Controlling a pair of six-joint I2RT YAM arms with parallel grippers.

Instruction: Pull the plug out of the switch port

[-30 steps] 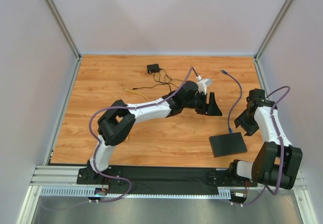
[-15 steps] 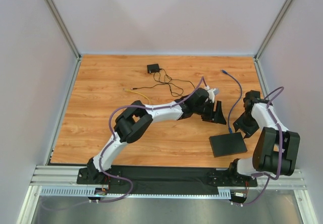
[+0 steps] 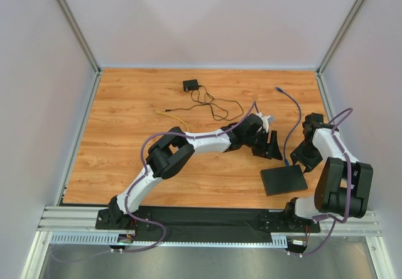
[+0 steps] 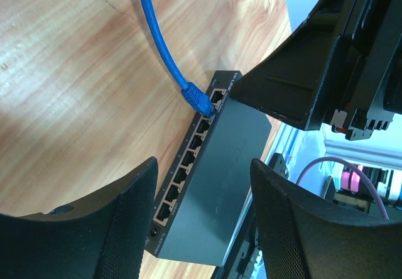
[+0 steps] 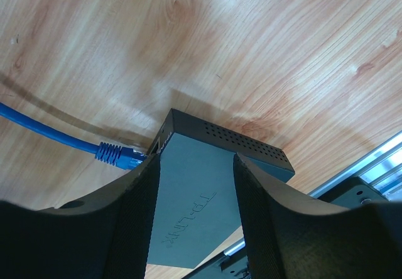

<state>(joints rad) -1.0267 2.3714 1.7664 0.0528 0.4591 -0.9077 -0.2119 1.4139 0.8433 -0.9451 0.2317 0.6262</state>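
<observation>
At the near right of the surface, the switch [image 3: 283, 180] lies flat, its port row facing the far side. The plug [image 4: 198, 98] sits near the row's end, where the right end effector [image 5: 196, 166] hovers, fingers apart, over the box. Your left end effector [image 4: 204, 166], spread and empty, faces the ports. The plug lies just ahead, its axis running outward along the blue cable [image 4: 157, 34].
</observation>
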